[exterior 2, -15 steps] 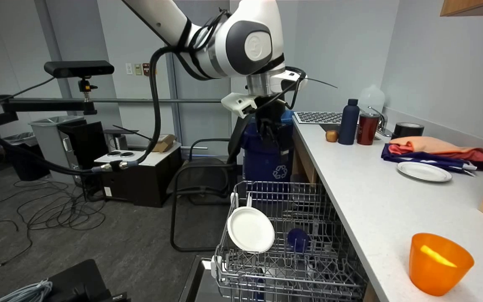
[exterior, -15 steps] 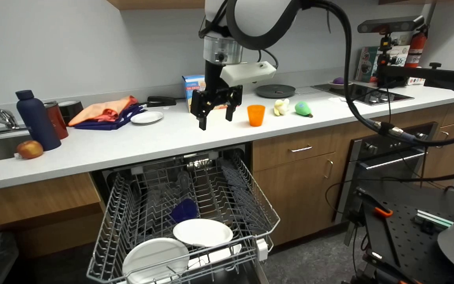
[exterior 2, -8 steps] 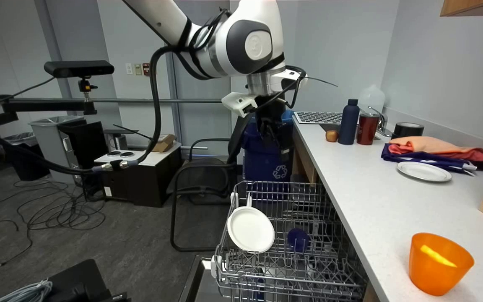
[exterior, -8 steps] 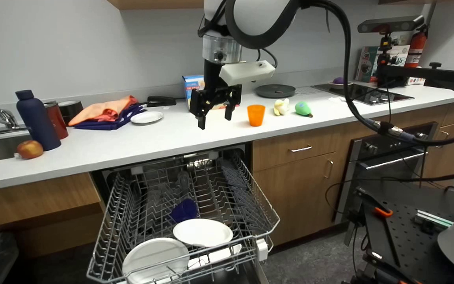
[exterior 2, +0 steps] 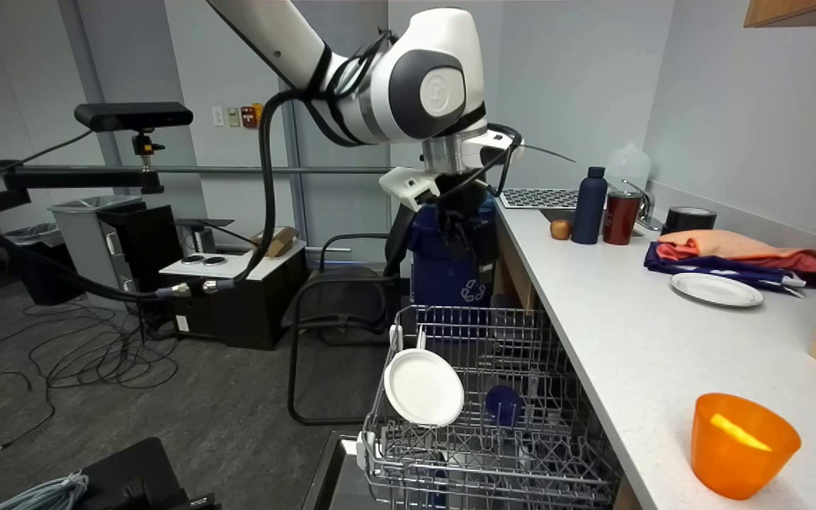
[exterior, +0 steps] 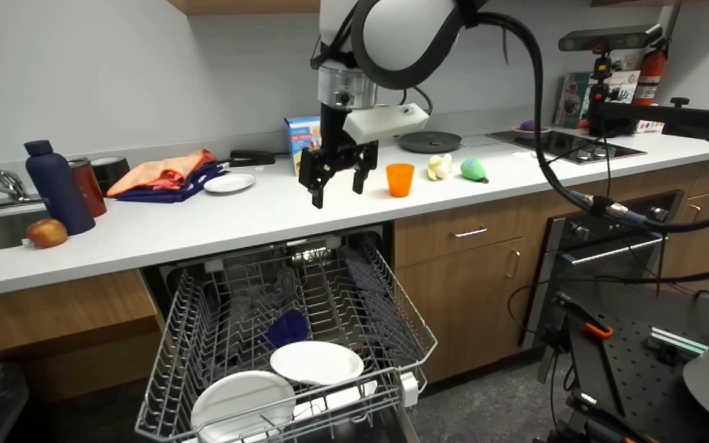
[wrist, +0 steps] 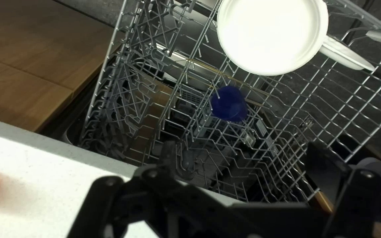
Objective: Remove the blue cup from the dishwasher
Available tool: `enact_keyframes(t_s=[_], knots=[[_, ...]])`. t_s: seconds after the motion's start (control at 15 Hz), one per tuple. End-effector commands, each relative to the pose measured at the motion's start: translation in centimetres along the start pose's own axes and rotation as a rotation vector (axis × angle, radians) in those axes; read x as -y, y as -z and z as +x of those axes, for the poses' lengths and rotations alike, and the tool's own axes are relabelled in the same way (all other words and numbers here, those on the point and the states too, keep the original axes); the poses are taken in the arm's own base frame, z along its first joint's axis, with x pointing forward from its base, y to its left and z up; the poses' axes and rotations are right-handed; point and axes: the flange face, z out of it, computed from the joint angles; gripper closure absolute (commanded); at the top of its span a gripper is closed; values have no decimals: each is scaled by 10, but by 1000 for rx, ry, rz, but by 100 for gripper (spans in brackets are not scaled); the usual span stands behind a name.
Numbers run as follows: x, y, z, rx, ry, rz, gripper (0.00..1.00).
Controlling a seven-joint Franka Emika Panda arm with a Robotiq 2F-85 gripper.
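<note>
The dark blue cup [exterior: 288, 329] sits among the wire tines of the pulled-out dishwasher rack [exterior: 413, 301], behind a white plate. It also shows in an exterior view [exterior 2: 503, 405] and above the jaws in the wrist view [wrist: 229, 104]. I cannot tell whether it stands upside down or lies tilted. My gripper [exterior: 338, 195] points down, well above the rack and apart from the cup. Its fingers are spread with nothing between them, as the wrist view [wrist: 243, 152] also shows. In an exterior view [exterior 2: 475, 262] the fingers are dark and hard to make out.
White plates [exterior: 317, 363] lie at the rack's front; the white pan-like dish [wrist: 271, 33] has a handle in the wrist view. The countertop edge [exterior: 268, 237] lies close behind the rack. An orange cup [exterior: 400, 180], a small plate [exterior: 229, 183] and a box [exterior: 303, 138] stand on it.
My arm and gripper have come down slightly in both exterior views, and the hanging cable has shifted with them. The gripper stays spread. The blue cup and rack have not moved.
</note>
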Motion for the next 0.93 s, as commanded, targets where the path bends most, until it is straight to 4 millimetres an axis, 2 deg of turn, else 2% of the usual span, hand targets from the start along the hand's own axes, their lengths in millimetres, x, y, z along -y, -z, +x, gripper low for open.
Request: enact_keyframes(t_s=[0.0, 0.13, 0.4, 0.67, 0.87], knots=[[-3, -41, 14, -3, -9, -24, 0], [-6, -66, 17, -10, 4, -35, 0], [-7, -99, 25, -56, 32, -41, 0], [-5, -118, 30, -84, 33, -21, 0], [-4, -121, 37, -84, 44, -20, 0]])
